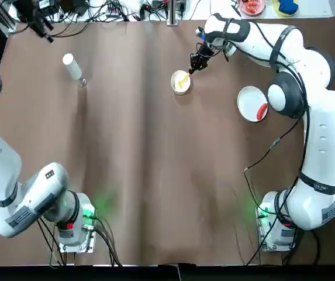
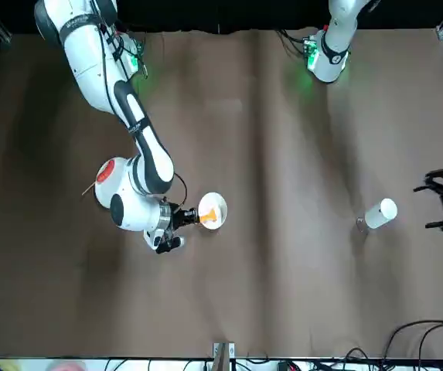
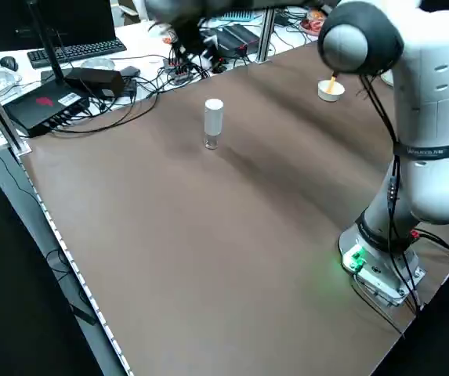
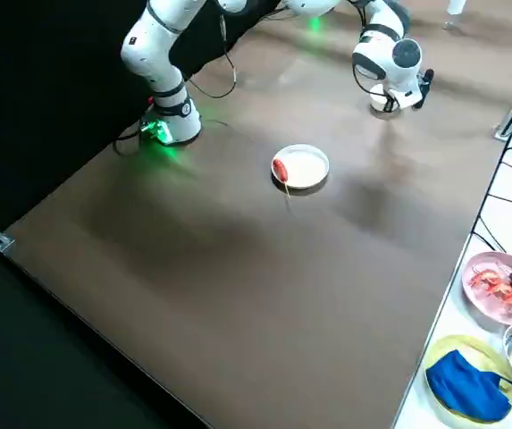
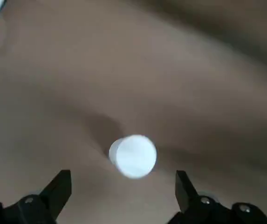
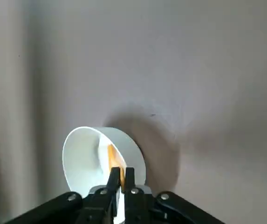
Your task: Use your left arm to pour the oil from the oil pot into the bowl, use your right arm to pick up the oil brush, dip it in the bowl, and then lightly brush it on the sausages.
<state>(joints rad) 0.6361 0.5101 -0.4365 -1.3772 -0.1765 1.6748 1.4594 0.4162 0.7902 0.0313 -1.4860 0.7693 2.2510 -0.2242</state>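
With the oil pot [image 1: 72, 67] upright at ten o'clock — poured or not, I can't tell — the right gripper [image 6: 121, 179] pinches the oil brush [image 6: 112, 157] nearly closed in the bowl [image 6: 79, 161] at twelve, the left gripper [image 5: 124, 196] gapes wide and empty, and the sausage [image 1: 262, 111] at two probably awaits brushing.

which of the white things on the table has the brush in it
The small white bowl; the flat plate holds the sausage instead.

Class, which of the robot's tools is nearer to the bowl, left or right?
Right. The right tool is at the bowl, gripping the brush; the left tool is off beyond the oil pot.
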